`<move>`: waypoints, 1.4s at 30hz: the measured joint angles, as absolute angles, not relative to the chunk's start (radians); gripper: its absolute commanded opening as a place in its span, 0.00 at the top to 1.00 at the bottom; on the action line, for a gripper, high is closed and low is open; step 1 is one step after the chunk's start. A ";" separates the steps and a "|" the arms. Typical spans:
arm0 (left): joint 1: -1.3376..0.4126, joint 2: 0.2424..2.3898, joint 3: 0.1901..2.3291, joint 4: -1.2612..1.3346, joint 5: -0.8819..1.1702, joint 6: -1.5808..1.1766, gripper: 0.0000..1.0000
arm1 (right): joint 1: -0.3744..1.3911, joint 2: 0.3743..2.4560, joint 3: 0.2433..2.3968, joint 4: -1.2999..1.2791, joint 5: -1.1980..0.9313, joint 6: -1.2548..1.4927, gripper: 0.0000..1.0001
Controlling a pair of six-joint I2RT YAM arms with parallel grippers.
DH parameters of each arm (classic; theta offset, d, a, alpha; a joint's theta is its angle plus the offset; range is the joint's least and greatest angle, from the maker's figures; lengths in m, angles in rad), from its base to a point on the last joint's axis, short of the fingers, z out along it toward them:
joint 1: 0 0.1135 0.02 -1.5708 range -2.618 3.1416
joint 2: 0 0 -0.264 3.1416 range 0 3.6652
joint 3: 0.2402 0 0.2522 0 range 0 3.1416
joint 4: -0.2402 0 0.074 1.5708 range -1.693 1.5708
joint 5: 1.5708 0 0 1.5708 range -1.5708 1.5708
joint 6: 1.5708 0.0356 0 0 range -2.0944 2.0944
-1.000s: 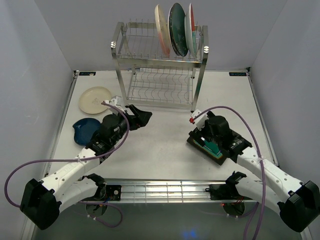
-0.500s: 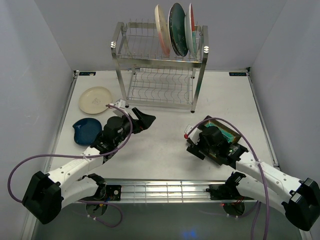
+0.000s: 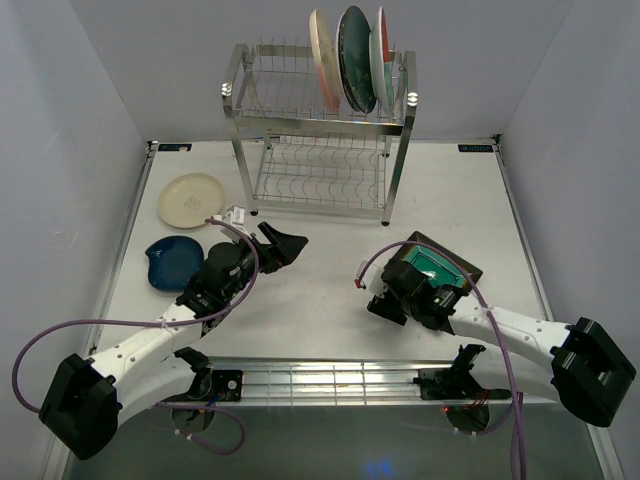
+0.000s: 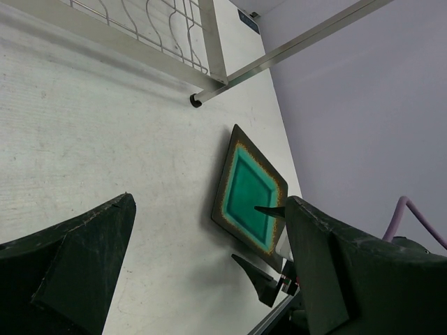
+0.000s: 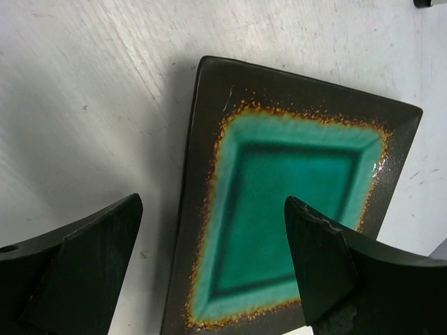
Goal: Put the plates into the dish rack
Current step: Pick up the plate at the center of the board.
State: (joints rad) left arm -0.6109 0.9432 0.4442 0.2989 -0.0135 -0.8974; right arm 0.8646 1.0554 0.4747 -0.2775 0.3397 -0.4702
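Note:
The dish rack [image 3: 320, 135] stands at the back with three plates upright in its top tier: cream [image 3: 322, 62], dark teal [image 3: 356, 58] and red-and-teal [image 3: 381, 52]. A square green plate [image 3: 440, 262] [image 5: 293, 181] [image 4: 248, 188] lies flat on the table to the right. My right gripper [image 3: 398, 287] [image 5: 213, 209] is open, low over the square plate's near left edge, one finger above the green well and the other beside the rim. My left gripper [image 3: 285, 245] [image 4: 209, 202] is open over bare table, holding nothing. On the left lie a cream plate [image 3: 190, 200] and a dark blue plate [image 3: 170, 260].
The rack's lower tier [image 3: 320, 175] has nothing in it, and its front right leg [image 3: 386, 215] [image 4: 209, 42] stands a short way behind the square plate. Grey walls close in both sides. A metal rail [image 3: 330, 380] runs along the near edge between the arm bases.
My right arm has drawn back to the left, uncovering the square green plate, and its jaws have narrowed slightly. The left gripper has come down a little.

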 measured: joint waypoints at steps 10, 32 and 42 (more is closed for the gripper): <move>-0.611 0.950 0.392 0.336 -0.013 -0.916 0.02 | 0.866 1.162 0.474 -0.223 0.415 -0.464 0.28; -0.611 0.991 0.318 0.444 0.027 -0.951 0.02 | 0.963 1.216 0.454 -0.178 0.527 -0.450 0.53; -0.614 1.013 0.316 0.458 0.034 -0.955 0.02 | 0.978 1.261 0.454 -0.147 0.586 -0.445 0.62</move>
State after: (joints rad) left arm -0.6140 1.0130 0.3164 0.4576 0.0341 -0.9554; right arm 0.9779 1.2606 0.4541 -0.1471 0.5858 -0.4446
